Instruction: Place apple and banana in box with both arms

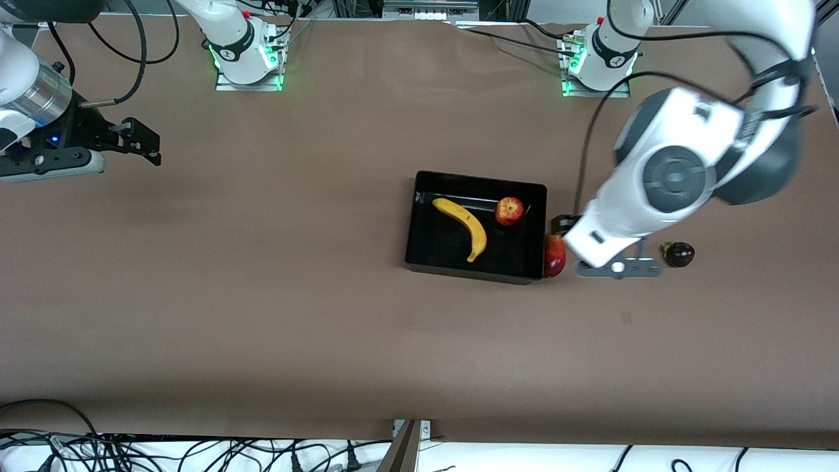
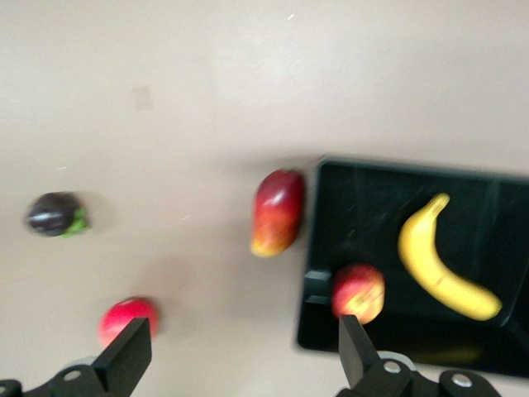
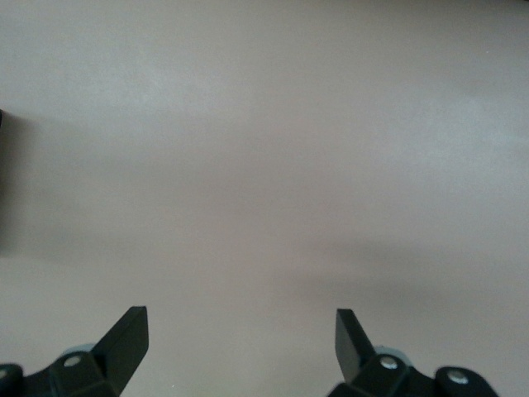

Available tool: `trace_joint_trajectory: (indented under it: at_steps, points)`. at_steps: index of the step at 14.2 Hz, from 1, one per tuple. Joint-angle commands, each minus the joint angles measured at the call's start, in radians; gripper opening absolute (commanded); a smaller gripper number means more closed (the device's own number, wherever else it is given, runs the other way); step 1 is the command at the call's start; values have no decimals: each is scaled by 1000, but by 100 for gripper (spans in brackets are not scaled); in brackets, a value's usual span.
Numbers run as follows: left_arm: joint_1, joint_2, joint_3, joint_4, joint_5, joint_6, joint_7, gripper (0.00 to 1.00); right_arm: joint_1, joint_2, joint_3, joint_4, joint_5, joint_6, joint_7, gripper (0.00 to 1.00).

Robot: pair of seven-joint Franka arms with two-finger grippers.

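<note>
Banana (image 1: 463, 227), long axis running ten to four o'clock, and apple (image 1: 509, 211) both lie in the box (image 1: 419, 252); left tool (image 2: 240, 351) over bench beside it, right tool (image 3: 240, 347) well apart, both wide open, empty.

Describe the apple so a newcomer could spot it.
Find the shallow glossy black plastic box mid-table. The small round red apple with yellow streaks lies inside, beside the curved yellow banana. The oblong red-and-yellow mango lies outside the box wall.
</note>
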Motion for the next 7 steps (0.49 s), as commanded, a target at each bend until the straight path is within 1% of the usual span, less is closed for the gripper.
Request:
trace_joint_trajectory:
  at_steps: [1, 2, 3, 4, 5, 6, 7]
  points:
    - [39, -40, 19, 84, -17, -117, 199, 100, -1, -11, 10, 8, 5, -14, -8, 100]
    - [33, -100, 62, 63, -19, -116, 270, 100, -1, -11, 26, 8, 5, -7, -8, 100]
    - [29, -145, 107, 27, -46, -113, 316, 100, -1, -11, 35, 8, 5, -6, -8, 100]
    - [28, -221, 175, -54, -118, -78, 348, 100, -1, -11, 40, 8, 3, -3, -8, 100]
    - [11, -302, 258, -154, -188, -15, 364, 100, 1, -11, 46, 8, 5, -1, -8, 100]
    - [-24, -367, 344, -254, -235, 60, 370, 100, -1, -11, 47, 8, 5, -1, -8, 100]
    - [-55, -424, 409, -333, -258, 134, 381, 100, 1, -11, 47, 8, 5, 0, -6, 100]
